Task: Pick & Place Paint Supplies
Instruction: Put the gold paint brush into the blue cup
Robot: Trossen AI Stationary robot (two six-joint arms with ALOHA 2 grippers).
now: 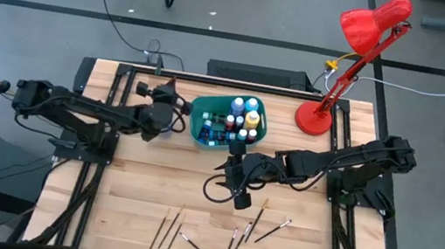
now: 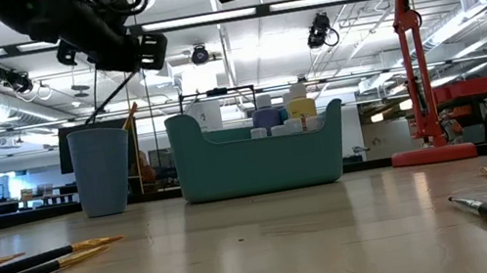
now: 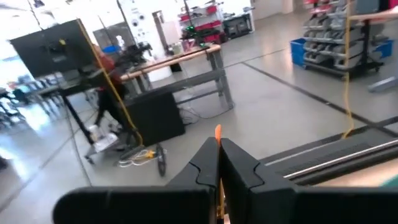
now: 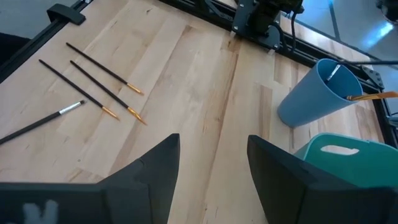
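My left gripper is up above the small blue cup, shut on a thin brush. The cup stands just left of the teal bin and has brushes in it. Paint bottles with pale caps stand in the bin. Several dark-handled brushes lie flat on the table near its near edge, also seen in the right wrist view. My right gripper is open and hovers over bare wood between the bin and those brushes. My left gripper pinches the thin brush between its two shut fingers. The brush's orange end sticks out past the fingertips. In the low view the brush slants down from the gripper to the cup's mouth; whether it touches the cup I cannot tell.
A red desk lamp stands with its base at the table's far right, right of the bin. Black rails run along the table's far edge and sides. Bare wood lies between the bin and the loose brushes.
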